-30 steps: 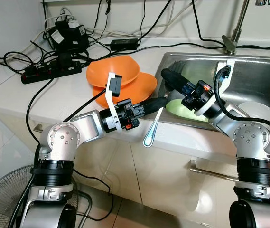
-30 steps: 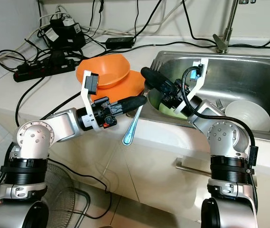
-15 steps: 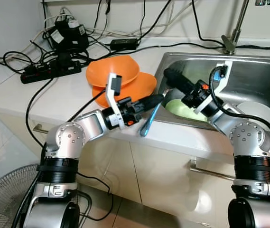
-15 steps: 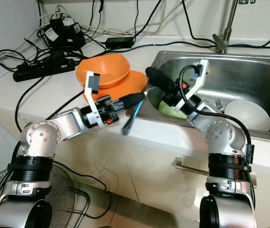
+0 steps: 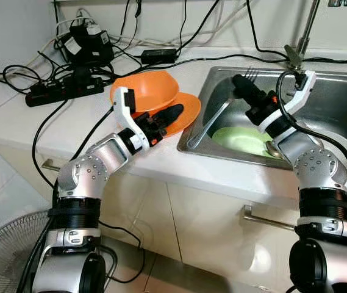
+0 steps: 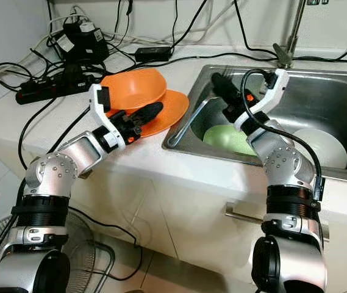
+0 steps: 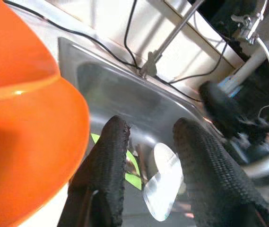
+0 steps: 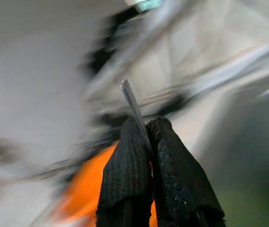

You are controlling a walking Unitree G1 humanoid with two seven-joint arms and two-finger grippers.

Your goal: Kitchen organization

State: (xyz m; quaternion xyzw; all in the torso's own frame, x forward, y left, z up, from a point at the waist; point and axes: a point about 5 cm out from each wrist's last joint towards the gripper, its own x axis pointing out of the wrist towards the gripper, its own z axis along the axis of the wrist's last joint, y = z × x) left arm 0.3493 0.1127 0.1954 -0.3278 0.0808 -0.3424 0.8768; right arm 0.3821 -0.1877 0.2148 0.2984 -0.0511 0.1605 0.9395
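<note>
steel fork (image 5: 250, 74), thin and silvery, stands gripped between the closed black fingers of the right gripper (image 5: 244, 89), its tines poking up past the fingertips above the sink (image 5: 338, 91); in the right wrist view the flat handle (image 8: 135, 113) runs out from between the two pressed-together fingers (image 8: 125, 161). the step in hand looks like putting cutlery into the sink, with the fork lifted and ready to be set down. the next move probably calls for lowering it into the sink without letting the slim handle twist in the grip.

the fork's long steel handle slants down to the sink's near-left rim, its end over the rim, free of the left gripper. just beside it in the sink sits a pale green plate (image 5: 243, 139), and a white bowl (image 6: 319, 146) lies toward the sink's right side. the left gripper (image 5: 164, 117) hovers just outside the sink's left rim, over two stacked orange bowls (image 5: 152, 97), its fingers (image 7: 108, 165) parted and holding nothing. a power strip (image 5: 63, 88) and tangled cables sit well away from the sink on the counter's far left.
</note>
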